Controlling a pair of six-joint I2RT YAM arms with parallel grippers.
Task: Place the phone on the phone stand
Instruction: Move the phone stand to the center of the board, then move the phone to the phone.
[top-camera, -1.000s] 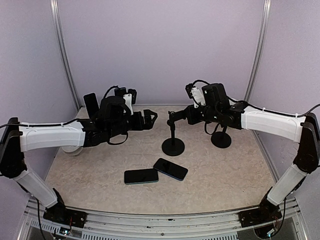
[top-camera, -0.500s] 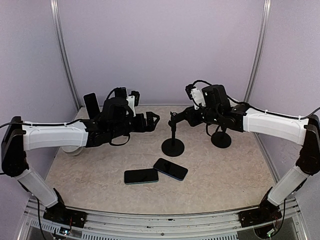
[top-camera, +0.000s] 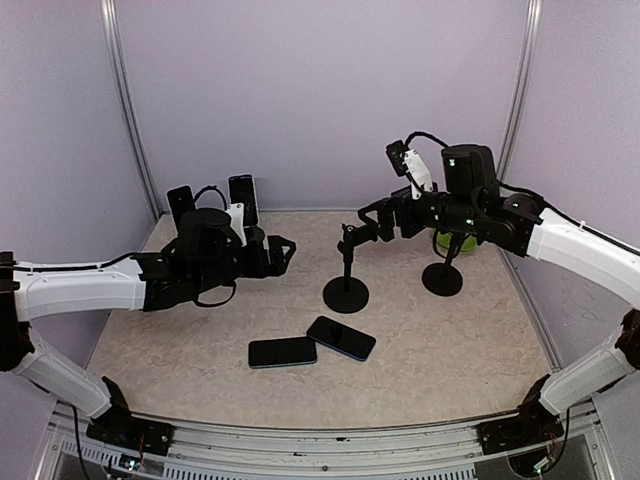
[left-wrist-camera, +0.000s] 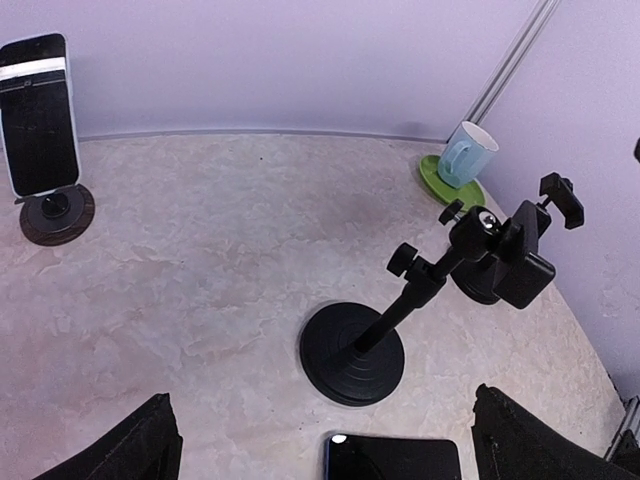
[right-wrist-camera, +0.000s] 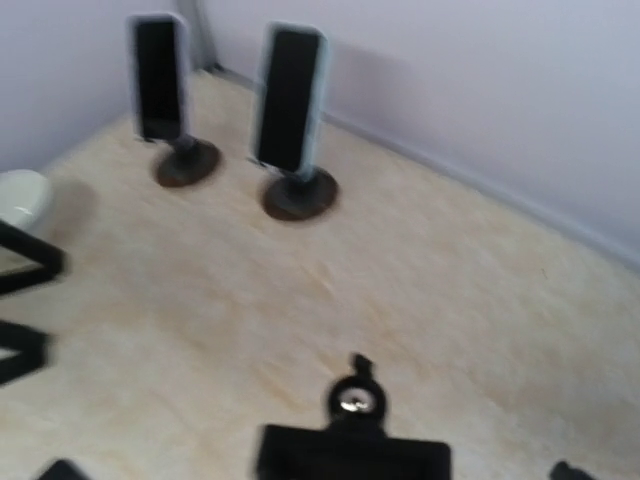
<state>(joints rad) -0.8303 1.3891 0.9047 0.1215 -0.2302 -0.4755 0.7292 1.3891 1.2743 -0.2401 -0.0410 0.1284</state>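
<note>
Two dark phones lie flat near the table's front, one (top-camera: 282, 352) left of the other (top-camera: 341, 338); the second's edge (left-wrist-camera: 392, 460) shows in the left wrist view. The empty black phone stand (top-camera: 346, 290) rises mid-table, and its clamp head (left-wrist-camera: 510, 250) is tilted. My left gripper (top-camera: 280, 250) hovers open to the stand's left, nothing between its fingers (left-wrist-camera: 150, 440). My right gripper (top-camera: 375, 222) hangs open just right of the clamp head (right-wrist-camera: 350, 450), apart from it. The right wrist view is blurred.
Two more phones (top-camera: 182, 208) (top-camera: 243, 198) stand upright on round stands at the back left. A second black stand (top-camera: 442, 278) is at the right, with a mug on a green saucer (left-wrist-camera: 467, 155) behind it. A white object (right-wrist-camera: 20, 198) sits at the left.
My right gripper opened, let go of the stand's clamp head and drew up and back to the right. My left arm pulled back to the left, still open.
</note>
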